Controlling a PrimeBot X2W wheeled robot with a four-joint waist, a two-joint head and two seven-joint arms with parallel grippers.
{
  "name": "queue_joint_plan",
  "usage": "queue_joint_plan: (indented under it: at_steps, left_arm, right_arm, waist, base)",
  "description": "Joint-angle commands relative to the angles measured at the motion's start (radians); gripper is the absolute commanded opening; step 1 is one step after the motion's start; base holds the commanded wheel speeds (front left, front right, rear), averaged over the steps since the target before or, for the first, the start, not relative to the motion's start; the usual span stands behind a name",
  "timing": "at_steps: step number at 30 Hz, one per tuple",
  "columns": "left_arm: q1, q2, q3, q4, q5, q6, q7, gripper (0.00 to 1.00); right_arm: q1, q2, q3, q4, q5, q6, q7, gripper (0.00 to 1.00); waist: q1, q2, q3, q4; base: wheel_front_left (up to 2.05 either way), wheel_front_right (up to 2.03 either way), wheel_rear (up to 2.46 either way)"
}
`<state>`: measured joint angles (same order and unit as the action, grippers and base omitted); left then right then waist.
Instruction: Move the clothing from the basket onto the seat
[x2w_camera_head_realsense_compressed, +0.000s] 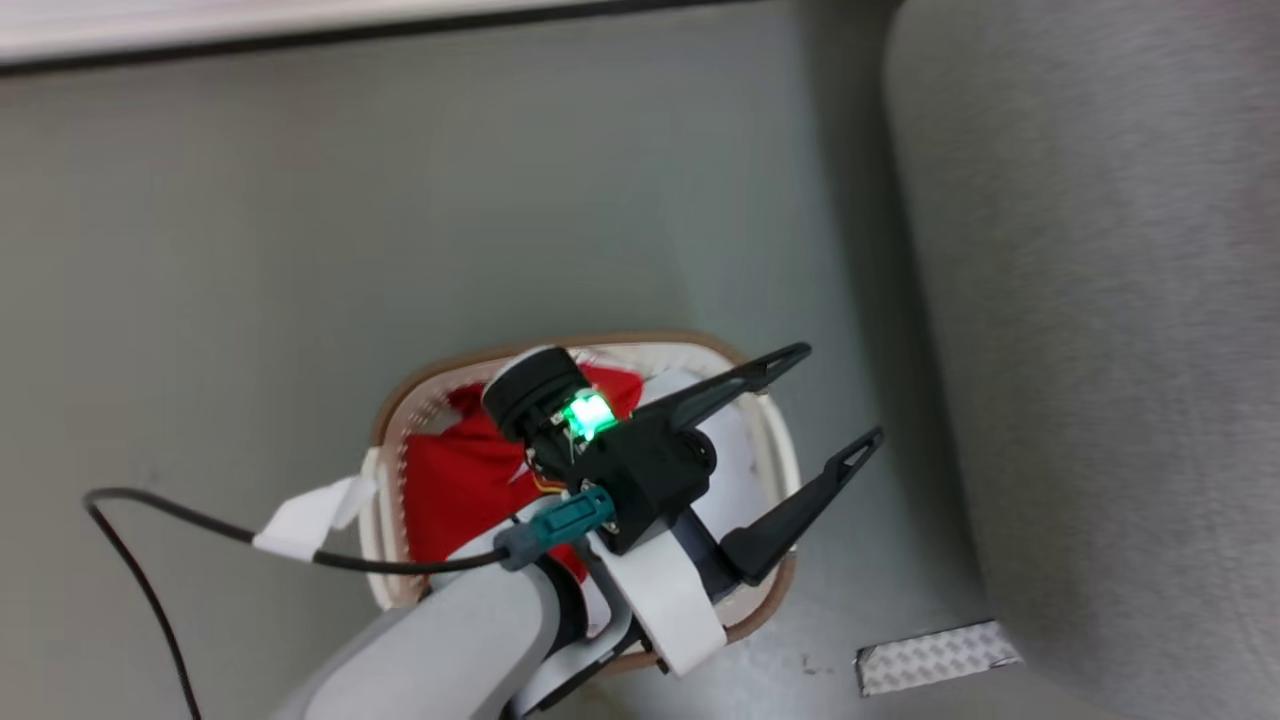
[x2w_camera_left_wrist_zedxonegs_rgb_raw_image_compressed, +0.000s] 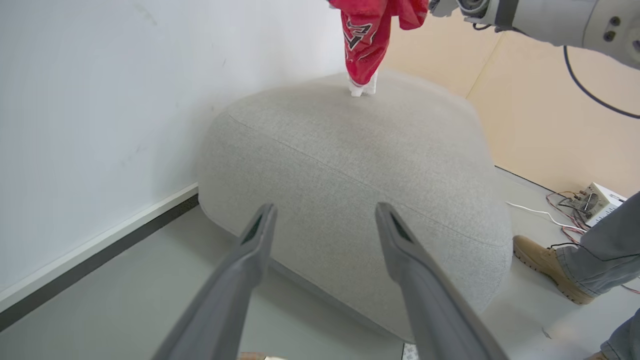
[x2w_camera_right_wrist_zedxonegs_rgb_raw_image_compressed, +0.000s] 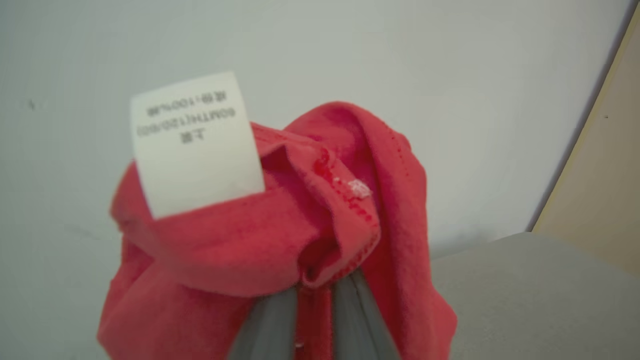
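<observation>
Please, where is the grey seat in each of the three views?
Head view: the seat takes the right side.
Left wrist view: centre, beyond the open left gripper.
Right wrist view: lower right corner, behind the clothing.
Shared landmark: the white wall beside it.

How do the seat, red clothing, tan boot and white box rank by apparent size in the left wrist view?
1. seat
2. clothing and boot, too alike to rank; clothing is cropped
3. white box

A test lab: bare wall (x2w_camera_left_wrist_zedxonegs_rgb_raw_image_compressed: 100, 90), wired circuit box (x2w_camera_left_wrist_zedxonegs_rgb_raw_image_compressed: 597, 202) on floor (x2w_camera_left_wrist_zedxonegs_rgb_raw_image_compressed: 125, 300).
</observation>
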<state>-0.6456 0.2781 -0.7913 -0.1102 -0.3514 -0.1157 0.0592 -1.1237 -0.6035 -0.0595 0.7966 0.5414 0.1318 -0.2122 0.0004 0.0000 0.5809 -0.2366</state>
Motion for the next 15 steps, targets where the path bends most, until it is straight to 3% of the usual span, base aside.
queue_joint_plan:
  at_steps: [1,7,8,9,10,15]
  left_arm:
    - [-0.021,0.003,0.000,-0.008,0.013,-0.003,-0.007,1.00]
    - [-0.030,-0.003,-0.002,-0.013,0.005,0.000,-0.023,1.00]
    - [-0.029,0.000,-0.003,-0.009,0.004,0.000,-0.023,1.00]
    - [-0.027,0.002,-0.003,-0.005,0.003,0.000,-0.024,1.00]
    - [-0.024,0.006,0.000,-0.001,0.001,0.001,-0.027,1.00]
    - [0.008,0.019,0.016,0.023,-0.020,0.011,-0.050,1.00]
  right_arm:
    - [-0.027,-0.007,-0.028,0.058,-0.041,-0.002,-0.002,0.00]
    - [-0.033,0.006,-0.141,0.319,-0.178,-0.002,-0.019,0.00]
    - [-0.030,0.006,-0.154,0.350,-0.205,-0.002,-0.027,0.14]
    - [-0.027,0.014,-0.165,0.376,-0.231,-0.002,-0.034,0.14]
    - [-0.025,0.027,-0.168,0.394,-0.254,-0.002,-0.038,1.00]
    - [-0.003,0.083,-0.181,0.381,-0.313,-0.002,-0.053,1.00]
  waist:
    - [-0.0004,0.0000,0.094,0.088]
    - [-0.0004,0.0000,0.126,0.116]
    - [-0.0004,0.0000,0.125,0.116]
    - [-0.0004,0.0000,0.122,0.114]
    - [-0.0004,0.0000,0.115,0.109]
    - [-0.0004,0.0000,0.047,0.078]
  base:
    - [0.00,0.00,0.00]
    - [0.00,0.00,0.00]
    - [0.00,0.00,0.00]
    - [0.00,0.00,0.00]
    - [0.00,0.00,0.00]
    - [0.00,0.00,0.00]
